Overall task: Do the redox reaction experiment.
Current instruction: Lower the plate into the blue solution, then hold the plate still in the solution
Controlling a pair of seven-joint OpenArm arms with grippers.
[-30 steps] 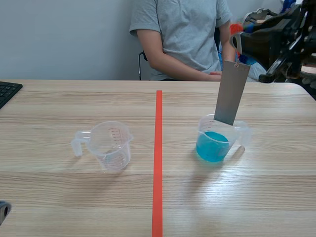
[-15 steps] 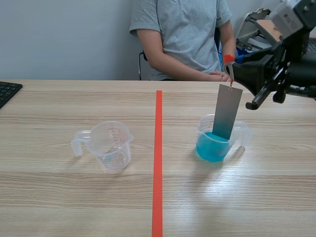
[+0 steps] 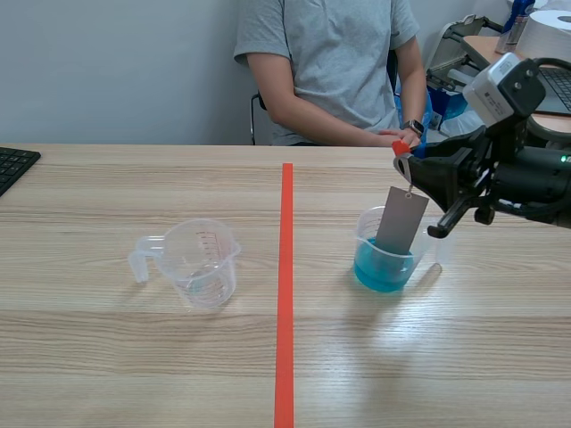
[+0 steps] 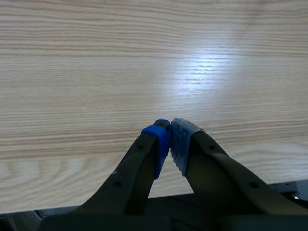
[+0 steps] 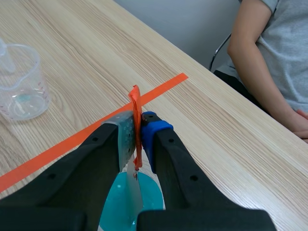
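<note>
1. The right tool (image 3: 403,162) is closed on the orange-red tab (image 3: 401,148). The grey metal strip (image 3: 401,221) hangs from this tab.
2. The strip's long axis runs near upright, with its top leaning slightly toward the right arm. Its lower end sits inside the cup of blue liquid (image 3: 385,260), almost directly below the tool.
3. This cup stands on the tabletop (image 3: 134,357) on the right arm's side of the tape line. The empty cup (image 3: 203,263) stands well apart on the other side.
4. The left tool (image 4: 169,144) is closed on nothing, above bare tabletop.
5. Judgement: the coming move runs along the strip's near-vertical axis, and only the right arm is placed for it.
</note>
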